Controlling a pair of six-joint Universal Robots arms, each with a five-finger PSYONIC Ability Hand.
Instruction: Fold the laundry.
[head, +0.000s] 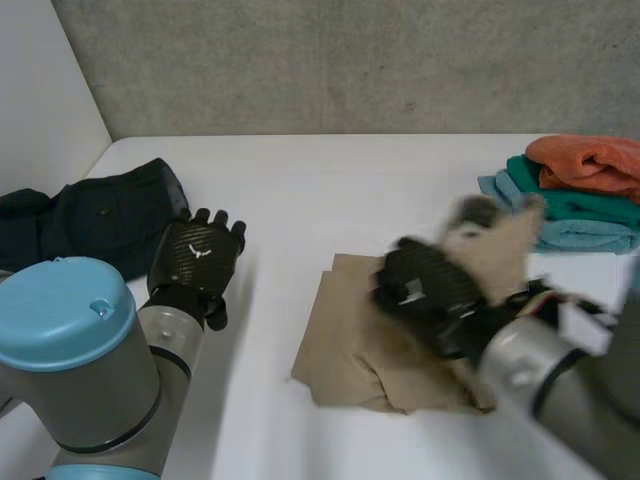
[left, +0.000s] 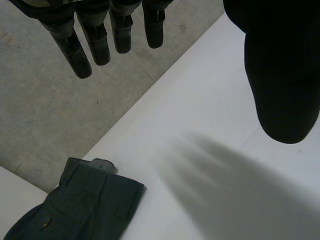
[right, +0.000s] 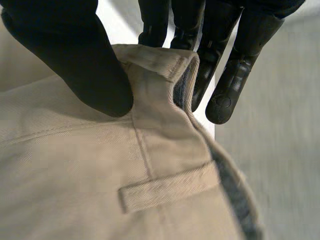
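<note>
Tan trousers (head: 350, 350) lie partly folded on the white table (head: 330, 200), right of the middle. My right hand (head: 430, 285) is shut on their waistband, with a bunch of the cloth raised above the rest. Seen from the right wrist, the thumb (right: 85, 65) presses the waistband edge of the tan trousers (right: 150, 190) against the fingers, just above a belt loop. My left hand (head: 197, 255) hovers open over bare table at the left. Its fingers (left: 100, 35) are straight and hold nothing.
A dark green garment (head: 100, 215) lies bunched at the table's left edge, beyond my left hand's fingertips (left: 85, 205). A stack of folded clothes (head: 580, 190), orange over green over light blue, sits at the far right. A concrete wall stands behind the table.
</note>
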